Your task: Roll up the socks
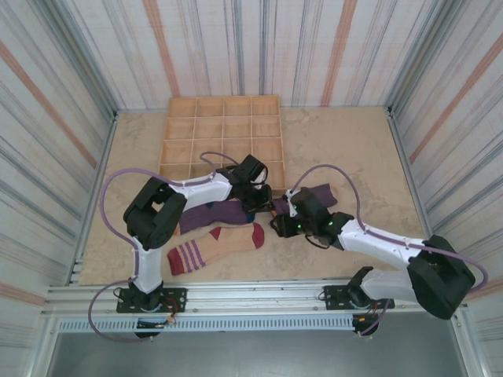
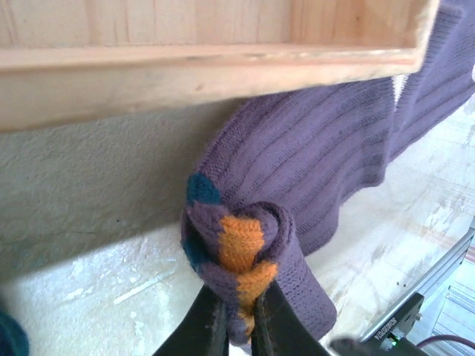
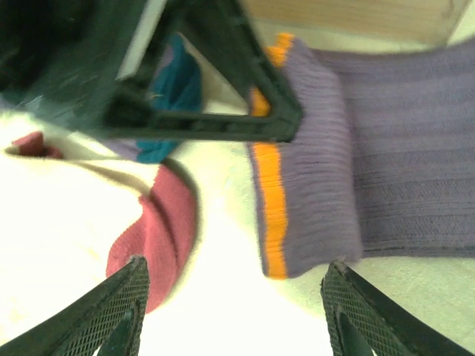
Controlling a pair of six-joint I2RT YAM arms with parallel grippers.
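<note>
In the left wrist view my left gripper is shut on the rolled end of a purple sock, a curl of orange and teal knit. From above, that gripper sits just in front of the wooden tray. My right gripper stands open with nothing between its fingers, just short of the sock's orange-edged cuff and the tan sock's red toe. From above, the right gripper is beside that toe. The tan sock lies flat, and another purple sock lies behind it.
A wooden tray with many square compartments stands at the back centre; its front wall is right over the rolled sock. Striped walls close in the table on three sides. Bare tabletop lies to the right of the tray.
</note>
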